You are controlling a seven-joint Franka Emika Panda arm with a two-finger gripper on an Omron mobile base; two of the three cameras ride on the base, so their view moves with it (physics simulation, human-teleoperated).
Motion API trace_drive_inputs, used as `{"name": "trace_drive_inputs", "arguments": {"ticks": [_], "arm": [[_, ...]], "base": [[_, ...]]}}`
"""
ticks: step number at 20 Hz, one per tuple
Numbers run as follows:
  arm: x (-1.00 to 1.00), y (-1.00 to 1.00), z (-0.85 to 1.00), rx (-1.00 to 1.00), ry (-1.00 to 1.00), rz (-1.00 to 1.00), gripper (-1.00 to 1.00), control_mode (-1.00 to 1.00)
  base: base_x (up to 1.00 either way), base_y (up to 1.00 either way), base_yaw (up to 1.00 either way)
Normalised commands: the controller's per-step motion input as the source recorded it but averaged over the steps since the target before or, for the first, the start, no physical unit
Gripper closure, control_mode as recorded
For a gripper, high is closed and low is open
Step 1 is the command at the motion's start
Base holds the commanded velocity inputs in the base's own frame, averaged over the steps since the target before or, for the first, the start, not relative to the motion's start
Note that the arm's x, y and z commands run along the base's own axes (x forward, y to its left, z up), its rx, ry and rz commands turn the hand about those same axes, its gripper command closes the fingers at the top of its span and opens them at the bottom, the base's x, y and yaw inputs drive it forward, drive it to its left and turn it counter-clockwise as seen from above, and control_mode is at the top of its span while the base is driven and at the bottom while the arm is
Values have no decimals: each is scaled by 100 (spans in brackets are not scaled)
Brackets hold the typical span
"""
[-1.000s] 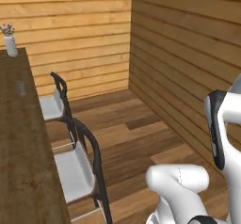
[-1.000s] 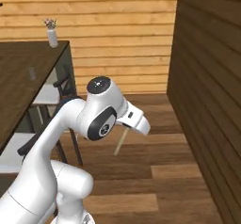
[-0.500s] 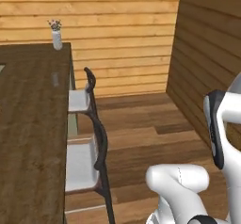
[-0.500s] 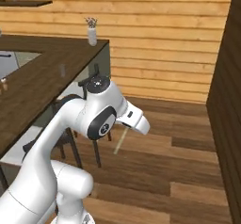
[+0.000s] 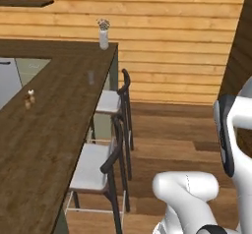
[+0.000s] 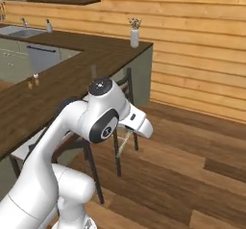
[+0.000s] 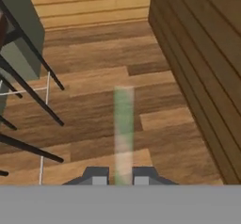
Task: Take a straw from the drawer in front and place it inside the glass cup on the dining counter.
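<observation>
My gripper (image 7: 120,180) is shut on the straw (image 7: 123,129), a thin pale stick that runs up from between the fingertips over the wooden floor. In the right base view the straw (image 6: 122,144) hangs below the white hand, beside the stools. The glass cup (image 5: 91,77) stands upright on the dining counter (image 5: 44,139), near its right edge and far from the hand. From the right base view the glass cup (image 6: 93,71) sits on the dining counter (image 6: 62,81) behind the arm's elbow. The drawer is out of view.
Two black-framed stools (image 5: 101,166) (image 5: 116,103) line the counter's right side. Two small shakers (image 5: 29,99) stand on the plank top, a white vase (image 5: 103,35) at its far corner. A sink (image 6: 18,31) lies at back left. Plank walls close off the back and right.
The whole picture has shifted as the base turns: the counter slid rightward and the shakers came into view. The arm keeps its pose, still shut on the straw.
</observation>
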Motion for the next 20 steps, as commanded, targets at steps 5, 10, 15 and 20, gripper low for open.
{"name": "trace_drive_inputs", "arguments": {"ticks": [5, 10, 15, 20], "arm": [[0, 0, 0, 0, 0, 0, 100, 100], [0, 0, 0, 0, 0, 0, 100, 100], [0, 0, 0, 0, 0, 0, 100, 100], [0, 0, 0, 0, 0, 0, 100, 100]], "base": [[78, -40, 45], [75, -46, 44], [78, -54, 43], [76, -62, 41]]}}
